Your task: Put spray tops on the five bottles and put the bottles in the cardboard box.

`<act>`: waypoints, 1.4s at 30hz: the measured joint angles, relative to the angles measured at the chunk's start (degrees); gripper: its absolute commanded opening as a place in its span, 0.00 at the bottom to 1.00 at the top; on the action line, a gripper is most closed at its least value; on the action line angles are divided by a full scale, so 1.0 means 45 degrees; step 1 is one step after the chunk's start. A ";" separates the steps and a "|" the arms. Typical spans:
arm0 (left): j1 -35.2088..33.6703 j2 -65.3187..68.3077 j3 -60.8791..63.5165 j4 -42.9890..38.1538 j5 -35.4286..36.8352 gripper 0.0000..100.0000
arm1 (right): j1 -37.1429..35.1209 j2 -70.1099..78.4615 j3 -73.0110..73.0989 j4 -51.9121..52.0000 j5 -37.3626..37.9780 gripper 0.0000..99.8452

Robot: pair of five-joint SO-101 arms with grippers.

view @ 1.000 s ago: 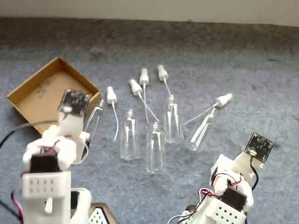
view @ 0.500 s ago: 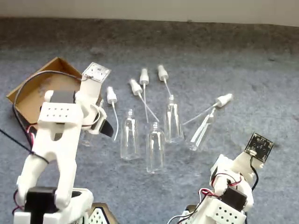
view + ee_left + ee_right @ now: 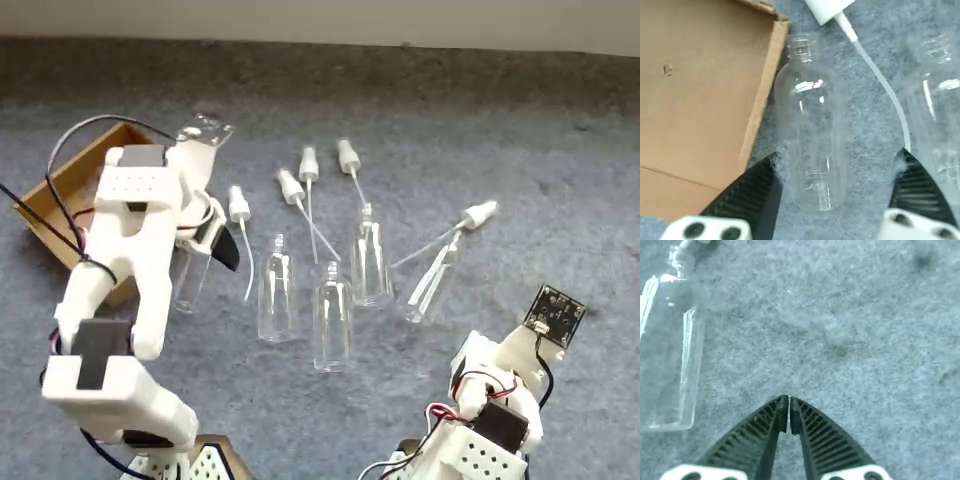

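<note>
Change: our left arm, already reaching out by the box a second ago, has now come a little lower over the leftmost bottle (image 3: pixel 810 130).
Left gripper (image 3: pixel 837 157): it is spread wide and holds nothing. One jaw is on the box side of that bottle's lower half and the other on the far side of it, neither touching the glass as far as we can tell.
Leftmost bottle: it lies on the grey mat (image 3: pixel 500 120) just beside the wall of the cardboard box (image 3: pixel 700 90), with its open neck pointing away from our gripper.
Nearest spray top (image 3: pixel 827 7): it lies just past that neck, and its tube (image 3: pixel 885 95) curves down alongside the bottle towards the outer jaw.
Right gripper (image 3: pixel 788 405): it is closed on nothing and has not moved. It sits low over bare mat near the rightmost bottle (image 3: pixel 670 350).
Other things: the middle bottles and loose spray tops lie where they did.
Box: no bottle lies in the part of the floor we can see.
Meaning: we judge that this is the first pick being lined up, with capping and boxing nearly all ahead.
Risk: closing here could catch the tube's tip.
</note>
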 measured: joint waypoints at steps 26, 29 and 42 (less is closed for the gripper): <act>0.0449 0.4982 -0.2852 0.0547 0.0000 0.30 | 0.0000 0.0000 0.0000 0.0000 0.0000 0.01; 0.0449 0.5060 -0.2891 0.0547 0.0000 0.30 | 0.0000 0.0000 0.0000 0.0000 0.0000 0.01; 0.0449 0.5060 -0.2911 0.0625 0.0000 0.02 | 0.0059 0.0000 0.0000 0.0000 0.0000 0.01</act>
